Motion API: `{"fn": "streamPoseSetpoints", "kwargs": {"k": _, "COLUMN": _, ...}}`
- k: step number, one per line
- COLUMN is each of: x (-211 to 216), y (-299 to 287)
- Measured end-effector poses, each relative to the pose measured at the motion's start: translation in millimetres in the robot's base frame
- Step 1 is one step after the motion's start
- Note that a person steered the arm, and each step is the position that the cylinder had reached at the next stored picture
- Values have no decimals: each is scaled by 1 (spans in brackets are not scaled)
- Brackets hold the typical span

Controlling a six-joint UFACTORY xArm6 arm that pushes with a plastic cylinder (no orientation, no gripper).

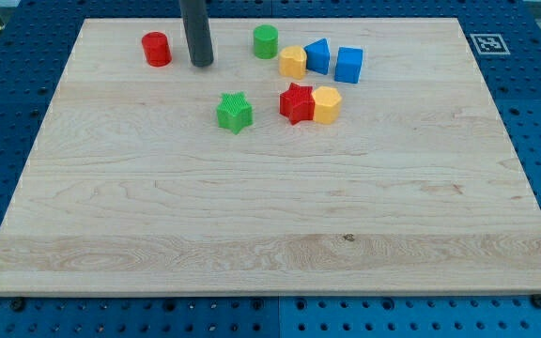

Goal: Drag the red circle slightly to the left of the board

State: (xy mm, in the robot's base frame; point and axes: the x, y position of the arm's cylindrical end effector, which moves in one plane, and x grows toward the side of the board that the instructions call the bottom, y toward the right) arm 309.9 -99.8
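Observation:
The red circle [156, 48] stands near the board's top left. My tip [201, 64] is down on the board just to the right of it, a small gap apart, not touching. The dark rod rises out of the view's top.
A green circle [266, 41], a yellow block [293, 62], a blue block [317, 56] and a blue cube [348, 65] cluster at the top centre. A green star [235, 112], a red star [296, 103] and a yellow block [326, 104] lie below them. The wooden board [270, 235] sits on a blue pegboard table.

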Motion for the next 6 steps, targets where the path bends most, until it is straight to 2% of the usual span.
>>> {"fn": "streamPoseSetpoints", "kwargs": {"k": 2, "x": 1, "y": -11}}
{"fn": "streamPoseSetpoints", "kwargs": {"k": 6, "x": -62, "y": -69}}
